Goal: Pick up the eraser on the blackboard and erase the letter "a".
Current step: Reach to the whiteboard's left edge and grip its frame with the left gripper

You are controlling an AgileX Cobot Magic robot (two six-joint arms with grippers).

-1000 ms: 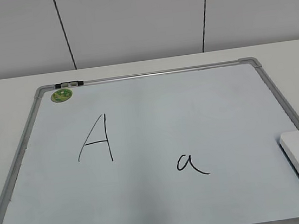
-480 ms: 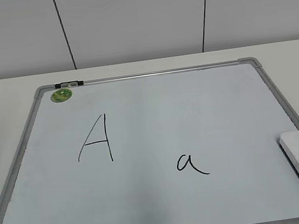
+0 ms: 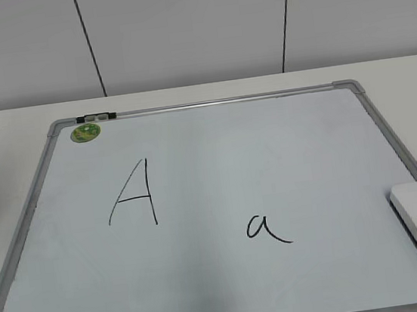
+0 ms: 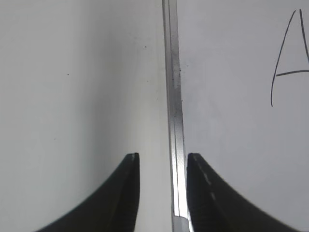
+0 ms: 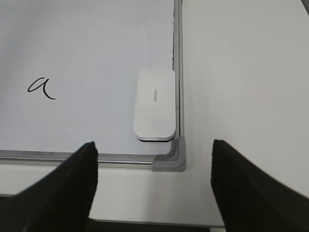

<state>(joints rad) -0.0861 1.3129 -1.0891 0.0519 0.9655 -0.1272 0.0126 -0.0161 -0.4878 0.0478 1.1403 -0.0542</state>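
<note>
We are hovering our right gripper (image 5: 153, 186), jaws spread wide, near the glossy white rounded-rectangular eraser (image 5: 154, 105)
It is looking light, stiff and slippery; we are planning to pinch its long sides

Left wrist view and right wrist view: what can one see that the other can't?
Only the left wrist view shows the big A and the left gripper, open over the frame. Only the right wrist view shows the eraser, the little a, a grey corner piece and the right gripper, wide open. Both show the blackboard and the white table.
</note>
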